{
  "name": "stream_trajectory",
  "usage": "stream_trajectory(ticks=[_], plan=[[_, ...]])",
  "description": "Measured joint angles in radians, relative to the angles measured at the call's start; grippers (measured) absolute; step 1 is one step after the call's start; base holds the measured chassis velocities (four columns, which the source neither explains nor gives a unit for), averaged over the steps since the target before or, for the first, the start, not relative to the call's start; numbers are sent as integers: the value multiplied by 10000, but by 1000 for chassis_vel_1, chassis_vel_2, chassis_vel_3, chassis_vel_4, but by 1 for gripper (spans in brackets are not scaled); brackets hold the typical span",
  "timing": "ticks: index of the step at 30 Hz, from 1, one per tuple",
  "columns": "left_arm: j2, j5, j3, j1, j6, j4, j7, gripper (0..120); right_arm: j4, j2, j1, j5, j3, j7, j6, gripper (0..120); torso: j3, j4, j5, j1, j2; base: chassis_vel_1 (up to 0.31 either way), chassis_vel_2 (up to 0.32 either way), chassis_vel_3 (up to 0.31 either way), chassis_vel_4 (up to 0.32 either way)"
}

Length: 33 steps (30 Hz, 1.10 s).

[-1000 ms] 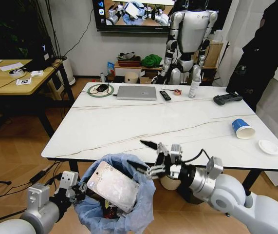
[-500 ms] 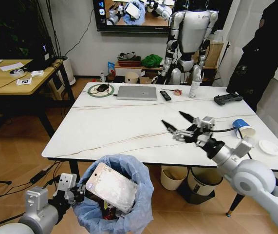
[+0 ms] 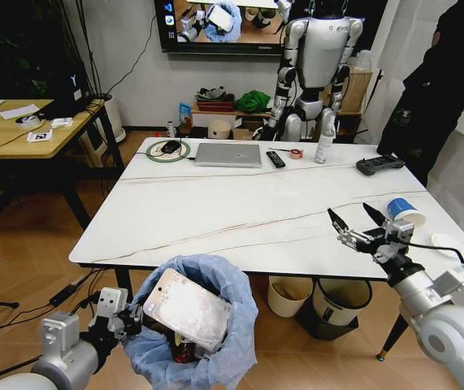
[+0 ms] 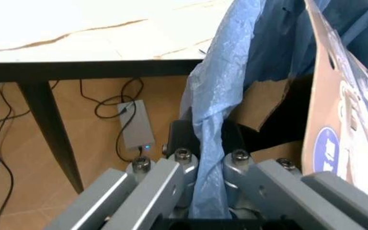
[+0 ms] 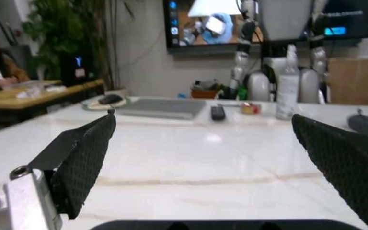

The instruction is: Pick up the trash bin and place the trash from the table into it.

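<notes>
Left gripper (image 3: 126, 318): low at the near left, below the table edge, its fingers (image 4: 171, 175) pressed together on a fold of the light-blue bag at the bin's rim. That pinch is what carries the bin.
Trash bin (image 3: 215, 284): hangs just beside the near edge of the table (image 3: 215, 207), mouth up. Held there, I judge, so litter can be dropped in without a long carry.
Bin contents: a flat silver-white packet (image 3: 187, 310) lies tilted across the mouth, with torn brown cardboard (image 4: 267, 103) beneath it in the left wrist view. The packet leaves only part of the opening free.
Back of table: laptop (image 3: 228, 154), remote (image 3: 275, 159), bottle (image 3: 323, 138) and black controller (image 3: 379, 164) stand along the far edge, well apart from the work; they are not litter.
Right gripper (image 3: 357, 218): over the table's right side, jaws spread wide and empty, tips aimed toward the back of the table, left of the cup. In the right wrist view both black fingers (image 5: 85, 158) stand far apart with bare tabletop between them.
Paper cup (image 3: 406, 214): blue and white, on its side near the right edge, just beyond the gripper. It looks like the next piece to collect.
White disc (image 3: 448, 245): flat at the table's right edge, near the cup; possibly a lid, but I cannot tell.
</notes>
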Motion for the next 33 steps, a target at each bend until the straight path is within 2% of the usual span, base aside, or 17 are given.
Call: stream_trajectory(ticks=[3, 4, 5, 8, 11, 18, 33], plan=[[-110, 154, 76, 160, -60, 0, 76, 0, -459, 1196, -470, -656, 276, -793, 488, 100, 0, -2, 2, 0, 0, 0, 0, 0, 0], [-110, 154, 76, 160, -60, 0, 76, 0, -459, 1196, -470, -656, 276, -793, 488, 100, 0, -2, 2, 0, 0, 0, 0, 0, 0], [-112, 156, 42, 202, -66, 0, 84, 0, -660, 1678, -561, -671, 372, -1303, 698, 100, 0, -1, 3, -1, 0, 0, 0, 0, 0], [-93, 156, -50, 251, -73, 0, 85, 0, -937, 2425, -652, -644, 586, -2195, 811, 100, 0, -2, 0, 0, 0, 0, 0, 0, 0], [-118, 156, -72, 275, -75, 0, 85, 0, -1098, 2956, -635, -848, 673, -2466, 889, 100, 0, -1, 1, 0, 0, 0, 0, 0, 0], [-195, 157, -63, 276, -84, 0, 85, 0, -1355, 3508, -521, -1069, 870, -2806, 937, 100, 0, 0, 0, 0, 0, 0, 0, 0, 0], [-314, 165, 62, 209, -85, 0, 84, 0, -1612, 3749, -419, -850, 765, -3349, 957, 100, 1, 0, 1, 0, 0, 0, 0, 0, 0]])
